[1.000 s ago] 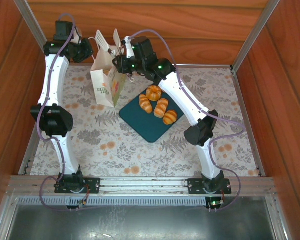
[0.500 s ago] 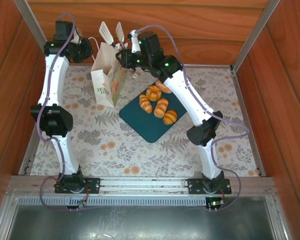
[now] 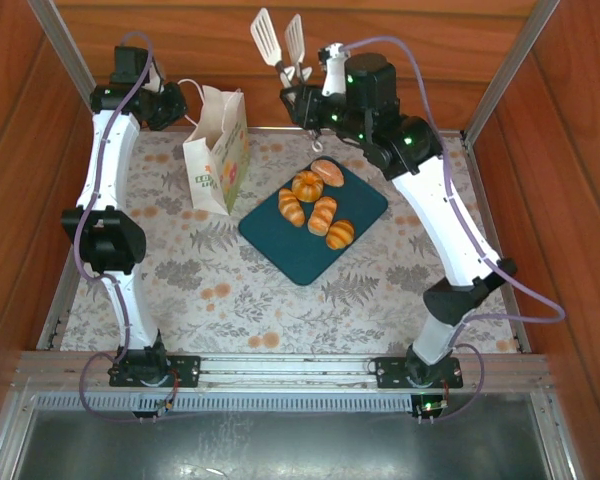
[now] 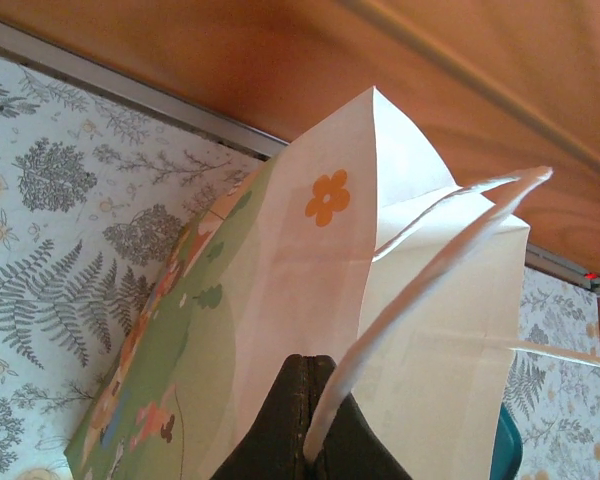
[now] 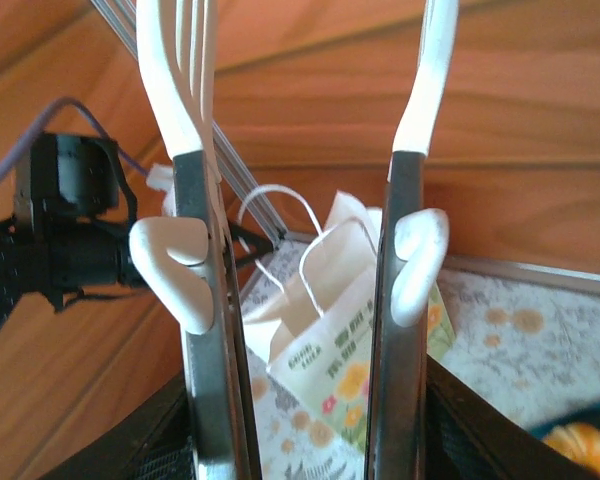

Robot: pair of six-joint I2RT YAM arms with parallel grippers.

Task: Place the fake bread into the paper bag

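The right end effector (image 3: pixel 302 95) is closed around the handle part of the metal tongs (image 3: pixel 277 35), and the two white spatula tips stand apart with nothing between them. One second ago these tips were down at the mouth of the paper bag (image 3: pixel 215 150). Since then the arm has lifted them and carried them to the right, so now they hang high over the far edge of the desk (image 3: pixel 380 290), well apart from the bag. The left end effector (image 4: pixel 300 420) is pressed together on the white cord handle (image 4: pixel 460 240) of the bag. It has not moved in this time and keeps the bag upright near the far left corner of the desk. Because the right arm went away, the far corner of the dark teal tray (image 3: pixel 300 255) is uncovered, and an oval loaf (image 3: pixel 327 172) shows there next to the pumpkin-shaped bun (image 3: pixel 307 185). Together with three ridged rolls, five pieces of the fake bread (image 3: pixel 323 215) lie on the tray, which sits near the middle of the desk, just beside the bag. I cannot see inside the bag, so I cannot tell how many pieces it holds. My judgement is that one delivery is finished, since the tongs come away empty. The task is only partly done: the tongs must return to the tray for the next piece.
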